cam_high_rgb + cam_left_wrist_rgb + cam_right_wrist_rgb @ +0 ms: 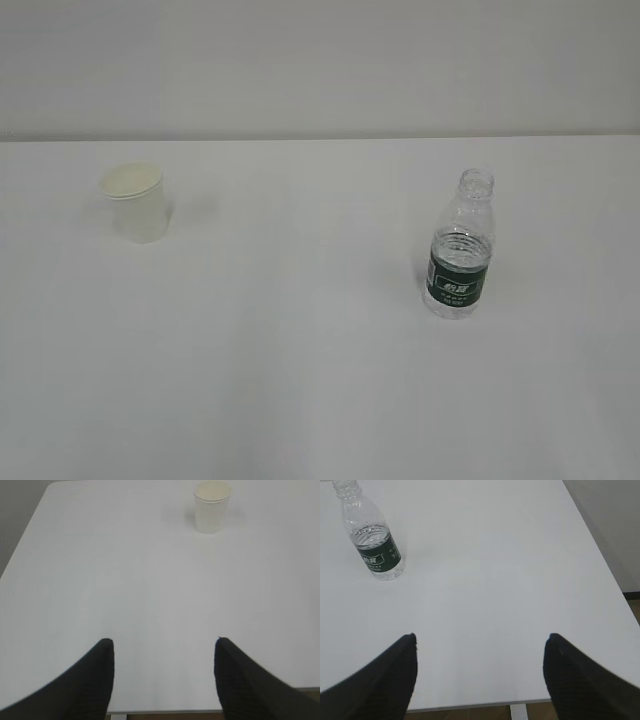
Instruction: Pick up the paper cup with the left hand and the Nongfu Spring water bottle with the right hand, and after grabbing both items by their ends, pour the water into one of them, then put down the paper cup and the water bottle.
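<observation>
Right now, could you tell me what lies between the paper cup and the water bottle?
Nothing: the exterior view shows only bare white table between the paper cup and the water bottle.

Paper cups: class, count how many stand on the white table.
1. The paper cup stands upright at the table's far left, well apart from the water bottle on the right. Nothing hides another.

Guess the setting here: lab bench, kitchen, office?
Most likely a lab or test bench rather than a lived-in room. A plain white table against a bare pale wall holds just a paper cup and an uncapped water bottle, set well apart, and both wrist views show open end effectors above the table's near edge.
</observation>
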Robot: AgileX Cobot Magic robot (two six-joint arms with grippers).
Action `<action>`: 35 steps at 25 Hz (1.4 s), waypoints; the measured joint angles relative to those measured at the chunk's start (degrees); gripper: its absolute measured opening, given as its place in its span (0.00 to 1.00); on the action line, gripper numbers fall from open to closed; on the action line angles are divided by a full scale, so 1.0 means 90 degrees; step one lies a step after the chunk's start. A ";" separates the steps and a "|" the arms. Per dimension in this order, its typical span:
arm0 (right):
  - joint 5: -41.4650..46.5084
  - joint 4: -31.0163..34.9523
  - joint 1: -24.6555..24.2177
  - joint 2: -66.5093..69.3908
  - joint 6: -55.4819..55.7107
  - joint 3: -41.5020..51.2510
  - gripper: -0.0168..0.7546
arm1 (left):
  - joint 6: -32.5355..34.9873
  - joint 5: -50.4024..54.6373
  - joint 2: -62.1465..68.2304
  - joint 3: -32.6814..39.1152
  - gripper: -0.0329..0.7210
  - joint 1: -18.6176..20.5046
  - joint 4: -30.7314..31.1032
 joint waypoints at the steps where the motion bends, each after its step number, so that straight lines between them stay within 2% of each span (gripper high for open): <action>1: 0.0000 0.0000 0.0000 0.0000 0.0000 0.0000 0.78 | 0.0000 0.0000 0.0000 0.0000 0.64 0.0000 0.0000; 35: 0.0000 0.0000 0.0000 0.0000 0.0000 0.0000 0.78 | 0.0000 0.0000 0.0000 0.0000 0.59 0.0000 0.0000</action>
